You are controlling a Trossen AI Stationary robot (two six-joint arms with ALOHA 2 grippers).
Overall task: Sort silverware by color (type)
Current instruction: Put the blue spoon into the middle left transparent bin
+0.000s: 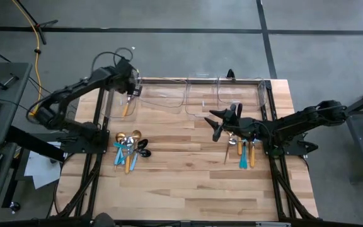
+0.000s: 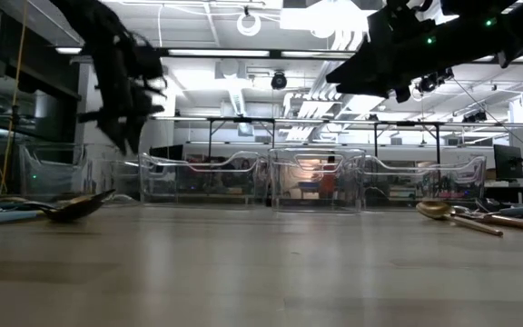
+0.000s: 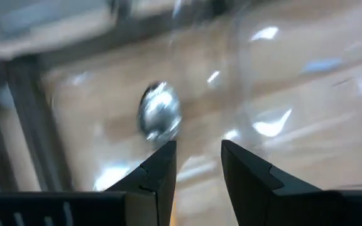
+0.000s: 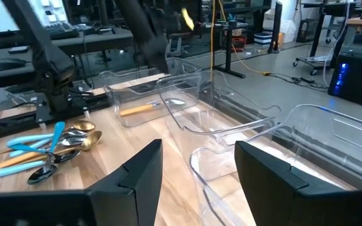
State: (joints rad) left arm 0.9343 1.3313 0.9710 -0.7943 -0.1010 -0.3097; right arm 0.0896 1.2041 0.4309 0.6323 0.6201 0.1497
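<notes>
We see the spoon (image 3: 159, 116) blurred in the left wrist view, its handle hidden behind the fingers; the left gripper (image 1: 131, 93) hovers over the leftmost bin (image 1: 120, 101), parted, holding nothing; spoon lies inside that bin; right gripper (image 1: 218, 123) far to the right of it, part open.

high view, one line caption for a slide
Left gripper over the far-left clear bin that holds an orange-handled utensil; right gripper waits mid-table.

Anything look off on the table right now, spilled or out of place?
Nothing stands out. One orange-handled piece lies inside the leftmost clear bin below the left gripper. The unsorted pile and the smaller group under the right gripper lie flat on the table.
</notes>
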